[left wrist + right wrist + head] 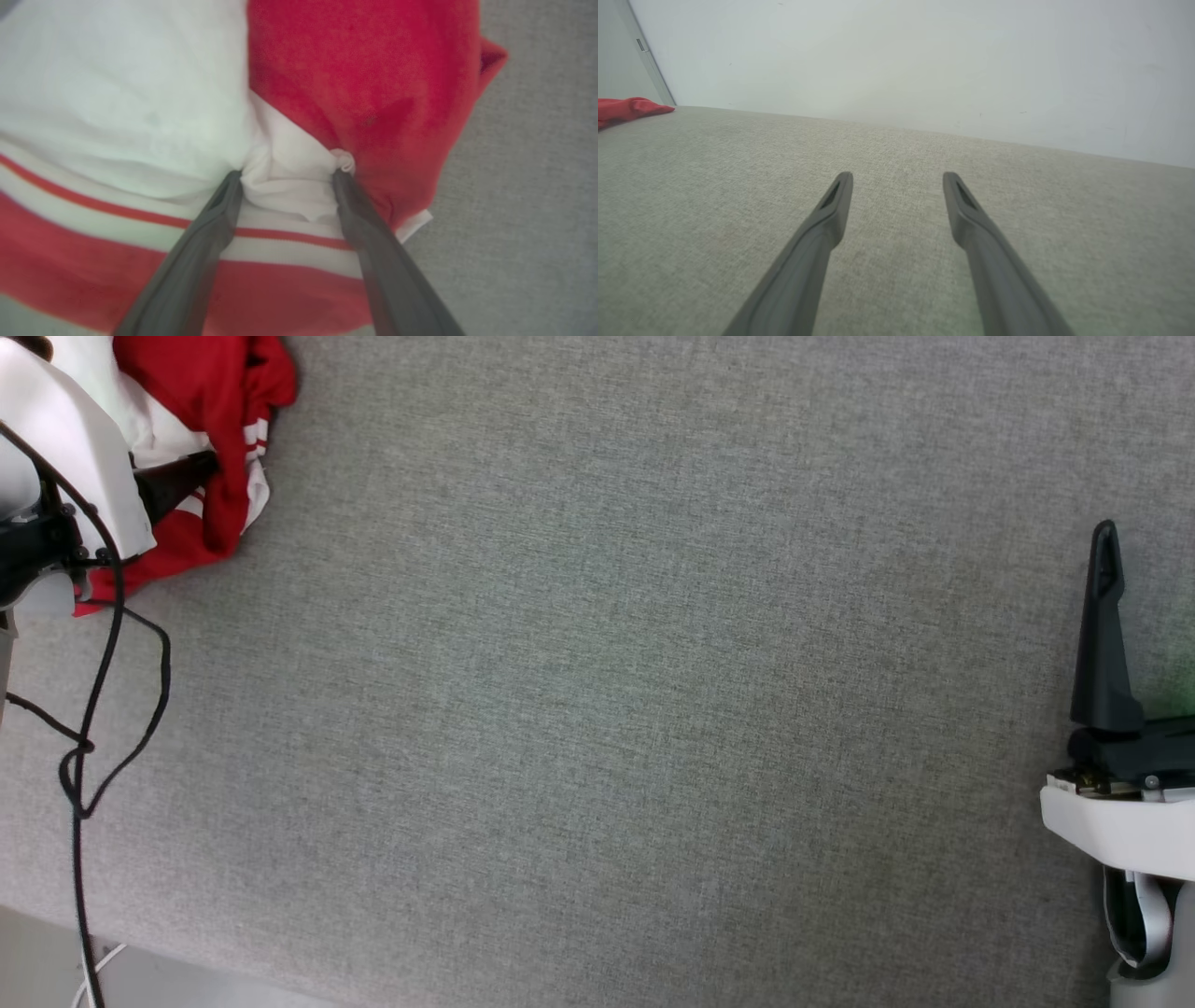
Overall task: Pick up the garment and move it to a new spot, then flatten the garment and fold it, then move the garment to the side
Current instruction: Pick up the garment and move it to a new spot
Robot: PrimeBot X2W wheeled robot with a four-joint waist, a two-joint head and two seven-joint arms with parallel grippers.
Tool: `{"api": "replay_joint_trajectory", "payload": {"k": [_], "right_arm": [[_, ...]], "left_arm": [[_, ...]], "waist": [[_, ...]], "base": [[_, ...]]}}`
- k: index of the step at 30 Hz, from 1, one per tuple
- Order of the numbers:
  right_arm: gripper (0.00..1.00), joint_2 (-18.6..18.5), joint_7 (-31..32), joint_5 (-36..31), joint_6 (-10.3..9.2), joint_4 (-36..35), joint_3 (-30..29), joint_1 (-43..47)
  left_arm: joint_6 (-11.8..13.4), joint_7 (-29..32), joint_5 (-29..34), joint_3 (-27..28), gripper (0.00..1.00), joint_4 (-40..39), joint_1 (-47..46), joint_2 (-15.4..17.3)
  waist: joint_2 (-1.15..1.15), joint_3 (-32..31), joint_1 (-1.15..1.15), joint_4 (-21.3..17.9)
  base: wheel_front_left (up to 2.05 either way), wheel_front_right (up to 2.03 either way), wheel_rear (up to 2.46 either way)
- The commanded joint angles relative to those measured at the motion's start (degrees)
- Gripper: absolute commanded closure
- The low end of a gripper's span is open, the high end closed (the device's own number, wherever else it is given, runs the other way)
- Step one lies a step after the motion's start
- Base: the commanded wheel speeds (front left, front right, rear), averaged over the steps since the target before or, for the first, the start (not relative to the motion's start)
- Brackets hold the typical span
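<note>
At the far left, in the top corner of our head view, the garment lies crumpled on the grey surface, red with white parts and striped trim. Our left gripper is on it. Its fingers are spread wide and unclenched, with the tips pressed into the white cloth, which puckers between them. A black cable loops down below that arm. At the far right our right gripper hangs released over the surface, fingers apart, well away from the garment. Beyond it stands a pale wall.
</note>
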Motion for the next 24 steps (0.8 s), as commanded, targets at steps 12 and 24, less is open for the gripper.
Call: {"api": "replay_joint_trajectory", "payload": {"k": [12,24], "right_arm": [[0.00,0.00,0.04,1.71,-0.04,3.14,-0.14,0.20],[0.00,0.00,-0.03,5.68,-0.04,5.66,0.95,1.65]], "left_arm": [[0.01,-6.57,-3.01,-6.59,1.00,1.43,-1.60,2.72],[0.01,-14.16,-1.47,-15.08,1.00,-10.66,-8.65,8.42]], "waist": [[0.00,-3.28,0.00,-0.57],[0.00,-12.68,0.00,-1.74]], "base": [[0.00,0.00,0.00],[0.00,0.00,0.00]]}}
